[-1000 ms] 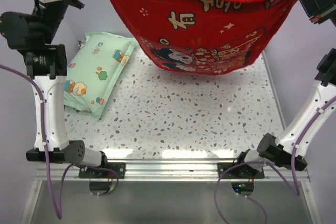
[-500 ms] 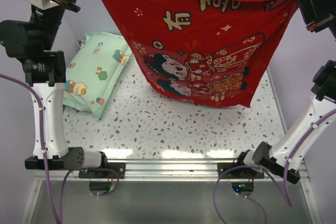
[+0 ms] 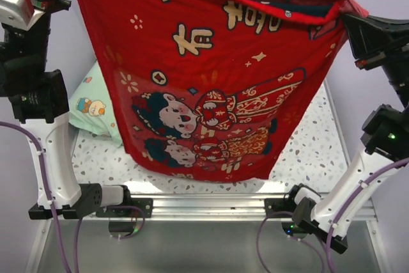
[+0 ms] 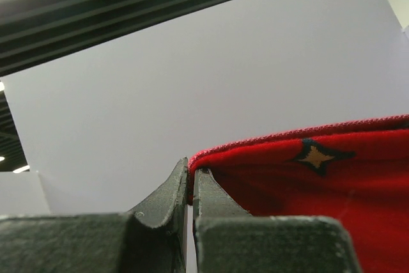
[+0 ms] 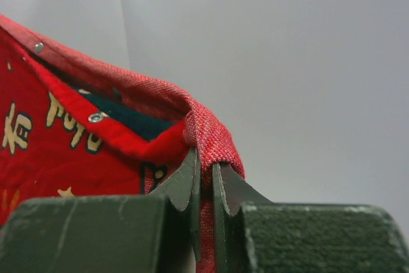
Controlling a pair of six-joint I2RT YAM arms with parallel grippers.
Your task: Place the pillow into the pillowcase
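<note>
Left gripper [image 4: 190,169] and right gripper [image 5: 205,161], each with jaws pinched nearly closed on a top corner of the pillowcase [image 3: 211,94], hold it spread between them. The cloth hangs as a flat sheet, printed side towards the overhead camera, probably to straighten it and expose the snap-studded mouth [image 3: 300,9], which gapes slightly at the right gripper's corner. Its lower edge falls over the near part of the speckled table [image 3: 307,151]. Behind it, at left, lies a mint-green cartoon-print pillow [image 3: 89,103], half hidden. The pillow to be inserted is partly in view.
</note>
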